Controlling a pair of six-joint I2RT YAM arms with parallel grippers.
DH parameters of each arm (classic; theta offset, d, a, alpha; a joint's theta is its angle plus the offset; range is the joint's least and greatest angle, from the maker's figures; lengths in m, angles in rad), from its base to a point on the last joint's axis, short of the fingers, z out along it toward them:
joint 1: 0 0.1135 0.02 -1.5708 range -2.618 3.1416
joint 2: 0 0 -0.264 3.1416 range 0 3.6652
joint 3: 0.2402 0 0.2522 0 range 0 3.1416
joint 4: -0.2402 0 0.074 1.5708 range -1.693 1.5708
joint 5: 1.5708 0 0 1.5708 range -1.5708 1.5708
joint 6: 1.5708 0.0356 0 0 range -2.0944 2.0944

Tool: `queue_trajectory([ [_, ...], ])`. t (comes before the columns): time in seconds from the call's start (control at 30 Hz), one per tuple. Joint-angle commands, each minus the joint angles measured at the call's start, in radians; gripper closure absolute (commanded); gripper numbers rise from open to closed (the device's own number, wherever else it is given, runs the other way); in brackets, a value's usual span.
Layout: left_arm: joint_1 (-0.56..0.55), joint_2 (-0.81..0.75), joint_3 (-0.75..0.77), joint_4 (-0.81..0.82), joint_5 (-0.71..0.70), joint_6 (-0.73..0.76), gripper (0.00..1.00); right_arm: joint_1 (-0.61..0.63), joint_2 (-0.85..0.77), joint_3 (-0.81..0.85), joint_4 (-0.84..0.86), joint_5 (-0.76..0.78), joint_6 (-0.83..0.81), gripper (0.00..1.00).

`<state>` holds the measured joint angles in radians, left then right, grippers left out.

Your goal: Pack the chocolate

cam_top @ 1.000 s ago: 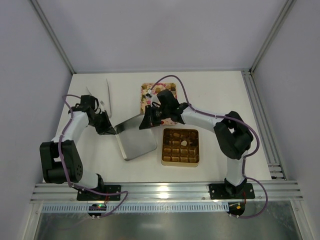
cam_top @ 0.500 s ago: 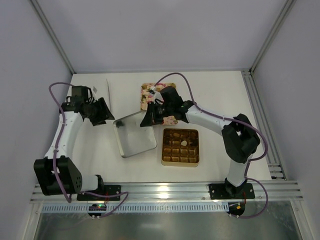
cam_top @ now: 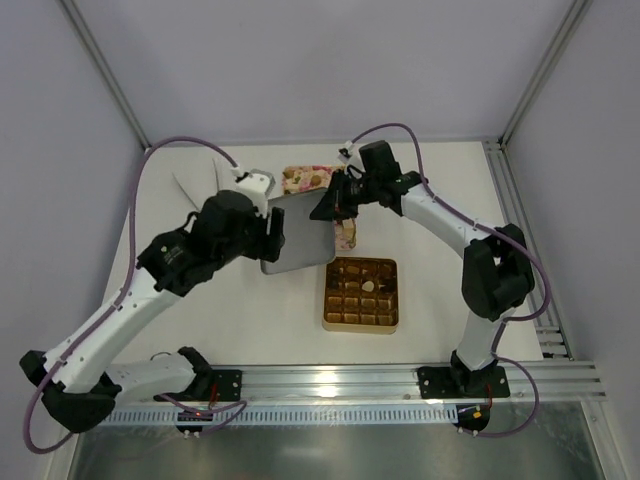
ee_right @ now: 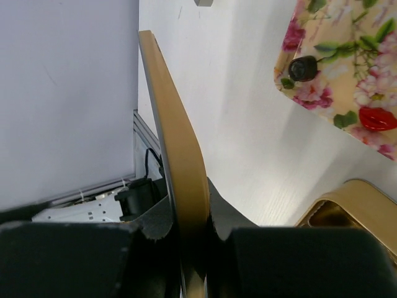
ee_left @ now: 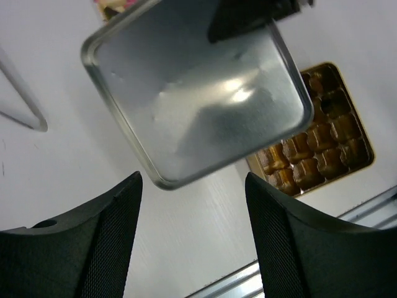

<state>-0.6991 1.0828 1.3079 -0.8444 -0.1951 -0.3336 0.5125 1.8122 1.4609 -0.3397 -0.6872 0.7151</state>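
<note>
The chocolate (cam_top: pixel 305 180) is sitting mostly in the flowered tray (cam_top: pixel 346 237) in the upper middle of the overhead view, as a cluster of brown and tan pieces at the tray's far end. The right wrist view is showing one dark piece (ee_right: pixel 304 67) lying on the tray's floral surface near a corner. One pale round piece (cam_top: pixel 367 285) is resting in a cell of the gold box (cam_top: pixel 361 327), which is standing on the white table (cam_top: pixel 420 290) just below the tray in the frame. The rest of the tray is being hidden by a metal lid (cam_top: pixel 300 235).

The right gripper (cam_top: pixel 325 207) is clamping the upper right edge of the lid, and its wrist view is showing the thin gold rim pinched tight between the two fingers. The lid is being held at a tilt, with its silver hollow side facing the left wrist camera.

The left gripper (cam_top: pixel 277 237) is hovering at the lid's left edge with its fingers standing well apart. In its own view the lid's rounded corner is hanging just beyond the fingertips, and nothing is sitting between them.
</note>
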Motion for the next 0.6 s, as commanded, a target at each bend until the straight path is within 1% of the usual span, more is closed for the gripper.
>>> queue_trajectory([
  [0.0, -0.275, 0.023, 0.022, 0.004, -0.364, 0.086, 0.33, -0.051, -0.054, 0.085, -0.074, -0.083, 0.05, 0.96],
  [0.03, -0.33, 0.038, 0.024, -0.002, -0.413, 0.102, 0.33, -0.058, -0.051, 0.096, -0.09, -0.089, 0.05, 0.96],
  [0.07, -0.389, 0.083, 0.033, -0.008, -0.505, 0.117, 0.32, -0.069, -0.053, 0.105, -0.111, -0.095, 0.055, 0.96],
  [0.1, -0.478, 0.103, 0.039, -0.021, -0.541, 0.152, 0.31, -0.074, -0.054, 0.113, -0.113, -0.113, 0.061, 0.96],
  [0.2, -0.604, 0.187, 0.06, -0.039, -0.661, 0.211, 0.28, -0.092, -0.06, 0.13, -0.143, -0.132, 0.067, 0.96],
  [0.23, -0.615, 0.201, 0.068, -0.039, -0.673, 0.223, 0.27, -0.097, -0.062, 0.133, -0.156, -0.135, 0.067, 0.96],
  [0.37, -0.634, 0.233, 0.064, -0.01, -0.649, 0.289, 0.25, -0.114, -0.082, 0.125, -0.162, -0.156, 0.079, 0.96],
  [0.4, -0.635, 0.241, 0.057, 0.019, -0.668, 0.307, 0.25, -0.117, -0.091, 0.125, -0.165, -0.158, 0.083, 0.96],
  [0.57, -0.634, 0.276, 0.024, 0.093, -0.702, 0.45, 0.25, -0.126, -0.117, 0.112, -0.163, -0.175, 0.103, 0.96],
])
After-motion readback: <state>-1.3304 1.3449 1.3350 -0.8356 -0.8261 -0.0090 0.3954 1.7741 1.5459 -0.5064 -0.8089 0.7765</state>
